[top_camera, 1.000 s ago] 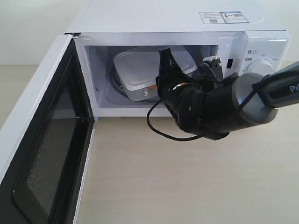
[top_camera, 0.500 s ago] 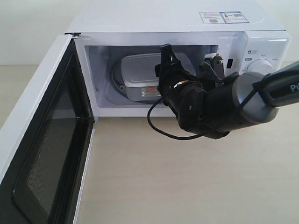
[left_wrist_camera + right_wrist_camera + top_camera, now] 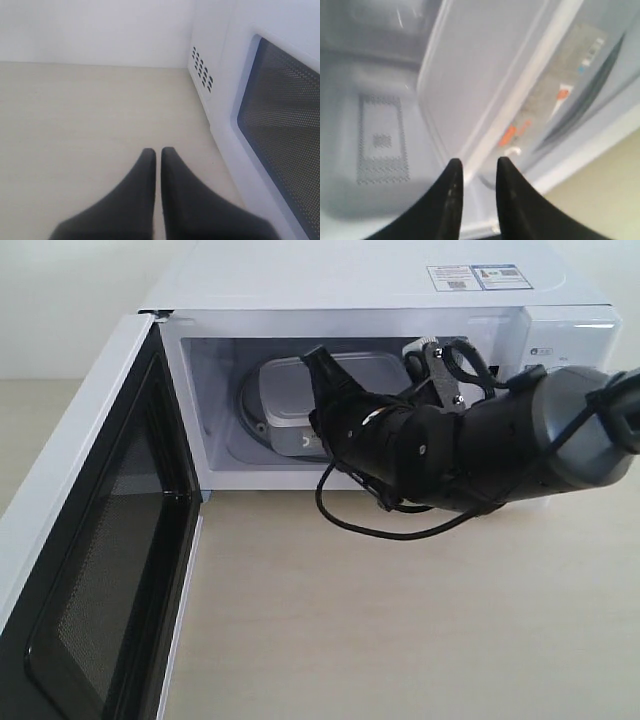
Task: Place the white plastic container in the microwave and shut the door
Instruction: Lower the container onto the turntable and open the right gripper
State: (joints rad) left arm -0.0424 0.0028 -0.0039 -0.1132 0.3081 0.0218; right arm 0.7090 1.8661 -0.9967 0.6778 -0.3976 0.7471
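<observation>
The white plastic container (image 3: 285, 400) lies flat on the glass turntable (image 3: 245, 415) inside the microwave (image 3: 350, 280). Its red-marked label faces the opening. The door (image 3: 90, 560) stands wide open to the left. My right gripper (image 3: 322, 390) reaches into the cavity at the container's near right corner. In the right wrist view this gripper (image 3: 479, 162) is open, its fingers a little apart, with the container (image 3: 485, 75) just beyond the tips. My left gripper (image 3: 158, 151) is shut and empty, low over the table beside the door's outer face (image 3: 280, 125).
The right arm's black cable (image 3: 345, 525) loops down onto the wooden table (image 3: 400, 620) in front of the microwave. The cavity's left side wall has a perforated panel (image 3: 382, 140). Vent holes (image 3: 201, 67) mark the microwave's side.
The container, held tilted a second ago, now lies flat on the turntable. My right gripper has let go of it, and the arm has shifted slightly left.
</observation>
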